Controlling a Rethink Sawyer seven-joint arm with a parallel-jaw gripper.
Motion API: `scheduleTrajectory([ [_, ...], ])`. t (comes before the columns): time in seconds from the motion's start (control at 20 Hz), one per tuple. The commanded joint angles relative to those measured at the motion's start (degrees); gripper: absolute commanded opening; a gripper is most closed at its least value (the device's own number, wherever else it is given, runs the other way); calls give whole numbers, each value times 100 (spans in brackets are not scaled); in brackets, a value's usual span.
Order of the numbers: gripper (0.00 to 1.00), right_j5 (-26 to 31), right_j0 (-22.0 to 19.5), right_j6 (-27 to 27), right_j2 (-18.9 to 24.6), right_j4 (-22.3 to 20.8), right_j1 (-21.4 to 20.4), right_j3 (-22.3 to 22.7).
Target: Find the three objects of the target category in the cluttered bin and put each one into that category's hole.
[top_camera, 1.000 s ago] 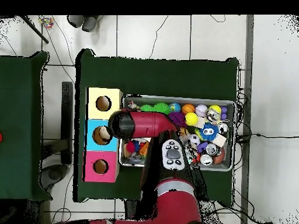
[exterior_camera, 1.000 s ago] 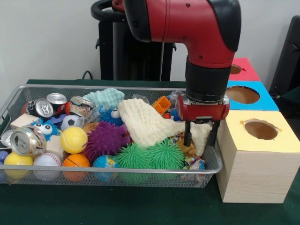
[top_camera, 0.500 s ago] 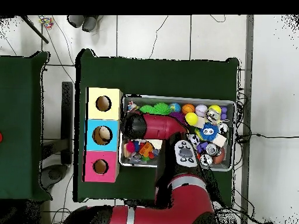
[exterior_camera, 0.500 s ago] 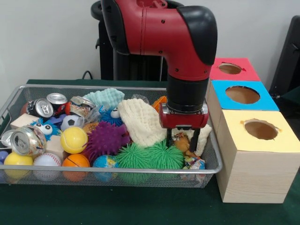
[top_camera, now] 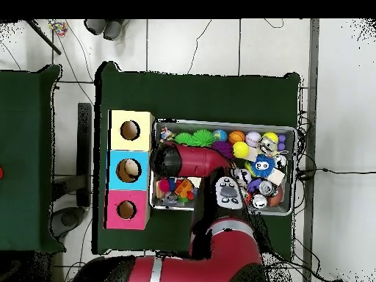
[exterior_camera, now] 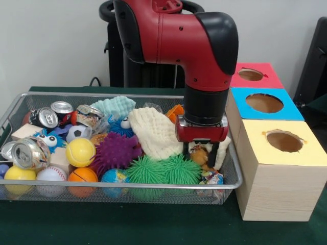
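Green cloth covers the table (exterior_camera: 153, 224), the bin (exterior_camera: 20, 102) sitting beside the yellow box (exterior_camera: 281, 173). Since a second ago the hand (exterior_camera: 201, 153) has swung away from that box and dipped among the clutter, fingers straddling a brown toy (exterior_camera: 199, 155); grip unconfirmed.

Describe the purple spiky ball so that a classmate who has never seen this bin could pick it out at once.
Start at the silver wire-mesh bin and go to its middle. Left of the cream knitted cloth and right of the yellow tennis ball sits the purple spiky ball. The spiky balls in front are green.
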Motion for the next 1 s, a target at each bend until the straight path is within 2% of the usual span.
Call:
scheduleTrajectory([
  [0.05,100,-466,321,1244,-191,-79,349,577],
  [0.25,100,-554,389,1259,-201,-13,186,820],
  [0.5,100,-685,259,1252,-30,51,-149,1328],
  [0.8,100,-782,111,1269,66,161,-191,1588],
  [0.85,0,-812,109,1223,63,160,-189,1611],
  [1.0,0,-819,65,1205,52,166,-210,1603],
])
